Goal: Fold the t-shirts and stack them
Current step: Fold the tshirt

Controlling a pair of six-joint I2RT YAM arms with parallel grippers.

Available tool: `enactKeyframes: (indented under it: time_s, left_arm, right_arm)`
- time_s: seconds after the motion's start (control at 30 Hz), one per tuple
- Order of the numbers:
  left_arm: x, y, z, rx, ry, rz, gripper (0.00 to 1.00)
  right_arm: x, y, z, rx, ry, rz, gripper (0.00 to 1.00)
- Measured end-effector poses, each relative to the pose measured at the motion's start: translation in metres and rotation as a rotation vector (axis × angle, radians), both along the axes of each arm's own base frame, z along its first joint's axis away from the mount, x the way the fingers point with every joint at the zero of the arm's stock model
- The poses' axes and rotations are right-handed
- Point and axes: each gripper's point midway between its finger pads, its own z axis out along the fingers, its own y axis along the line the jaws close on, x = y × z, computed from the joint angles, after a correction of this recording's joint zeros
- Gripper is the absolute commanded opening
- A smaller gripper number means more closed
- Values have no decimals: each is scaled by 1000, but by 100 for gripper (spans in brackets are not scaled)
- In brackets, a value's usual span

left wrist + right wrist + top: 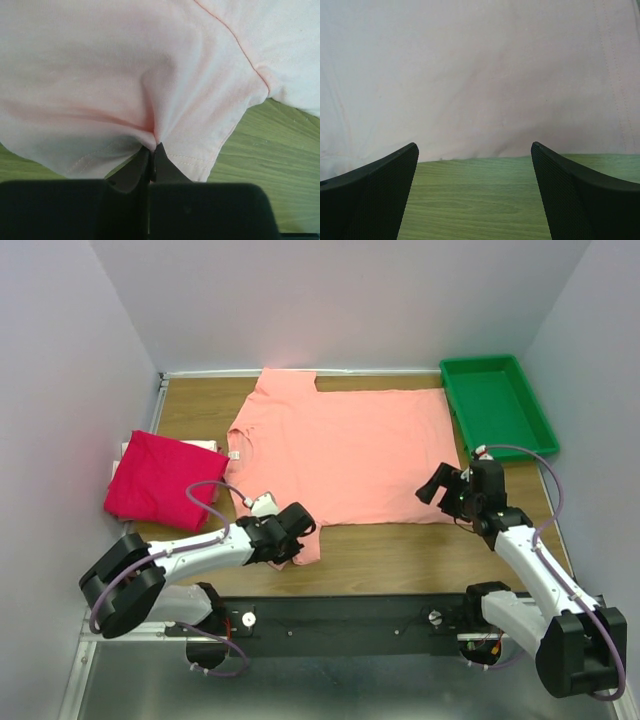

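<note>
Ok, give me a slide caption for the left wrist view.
Left gripper shut on a pinched fold of the salmon t-shirt, over the table.

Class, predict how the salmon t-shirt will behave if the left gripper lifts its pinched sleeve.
Probably floppy: the salmon t-shirt bunches into folds at the shut left gripper. Likely to drape and drag, since most of it lies flat on the table.

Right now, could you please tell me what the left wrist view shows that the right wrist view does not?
Left wrist only: the left gripper shut on the salmon t-shirt at its hem, cloth puckered there. Right wrist only: the right gripper open, nothing between its fingers, facing the shirt's edge. Both: salmon cloth on the wooden table.
</note>
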Motion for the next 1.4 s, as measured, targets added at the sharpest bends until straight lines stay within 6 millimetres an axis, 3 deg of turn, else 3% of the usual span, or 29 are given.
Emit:
enactKeyframes:
  time_s: [0.3, 0.57, 0.87, 1.07, 1.2, 1.33, 1.4]
  left_arm:
    - [-23, 11, 4, 1, 20, -60, 0]
    - [-23, 12, 9, -6, 0, -88, 0]
    - [-19, 9, 13, -8, -33, -128, 0]
    - [-14, 7, 16, -6, -61, -140, 0]
    - [-12, 7, 15, -2, -68, -141, 0]
    - [-12, 9, 12, 12, -63, -138, 0]
    - [-12, 9, 12, 15, -63, -137, 0]
  right_arm:
    - [-15, -12, -24, -13, 61, -90, 100]
    - [-39, -25, -48, 24, 141, -255, 100]
    - [-52, -29, -62, 60, 197, -346, 100]
    - [-48, -35, -65, 45, 198, -396, 92]
    - [-43, -41, -65, 25, 189, -422, 79]
    - [-39, -45, -68, 6, 187, -441, 74]
    - [-36, -46, -69, -1, 186, -446, 61]
